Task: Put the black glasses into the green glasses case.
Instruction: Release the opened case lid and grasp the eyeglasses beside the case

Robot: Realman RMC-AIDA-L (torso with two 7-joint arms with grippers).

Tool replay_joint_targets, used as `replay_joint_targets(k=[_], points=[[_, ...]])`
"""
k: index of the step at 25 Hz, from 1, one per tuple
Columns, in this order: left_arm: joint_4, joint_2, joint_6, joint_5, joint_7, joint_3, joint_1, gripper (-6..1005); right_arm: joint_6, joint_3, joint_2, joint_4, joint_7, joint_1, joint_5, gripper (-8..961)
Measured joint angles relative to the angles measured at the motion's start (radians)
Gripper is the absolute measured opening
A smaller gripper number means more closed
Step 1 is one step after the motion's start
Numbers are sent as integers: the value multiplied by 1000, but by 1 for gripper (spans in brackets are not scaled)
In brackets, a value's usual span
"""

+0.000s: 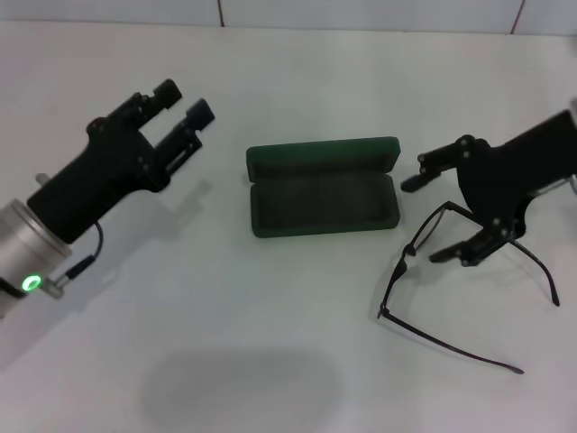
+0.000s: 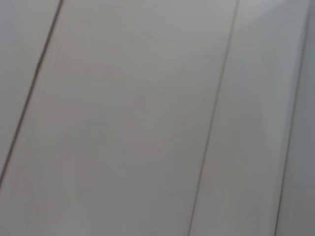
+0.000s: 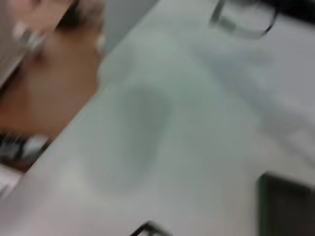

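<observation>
Right gripper (image 1: 444, 213) at black glasses (image 1: 424, 271)
Fingers spread, straddling frame; green glasses case (image 1: 323, 186) open at 9 o'clock; left gripper (image 1: 185, 101) released.

Head camera looks down on the table (image 1: 270, 361); right wrist view shares its green glasses case (image 3: 288, 206)

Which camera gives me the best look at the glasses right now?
The head view: it shows the black glasses whole on the table, temple arms spread, with the right gripper over the frame beside the open green case. The right wrist view catches only one blurred lens at its edge. The left wrist view shows no glasses.
</observation>
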Motion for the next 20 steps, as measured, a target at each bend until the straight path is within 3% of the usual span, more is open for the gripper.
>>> replay_joint_targets(k=[4,8,20], points=[[-28,-1,17,5,13,7,-8,563,-84,52,76,-6,29,113,-257,856],[-38,-2,20,5,20,7,-12,563,-74,54,145,-15,31,149,-426,848],[-54,-4,14,2,32,7,-28,563,78,-141,155,8,42,160,-388,800]])
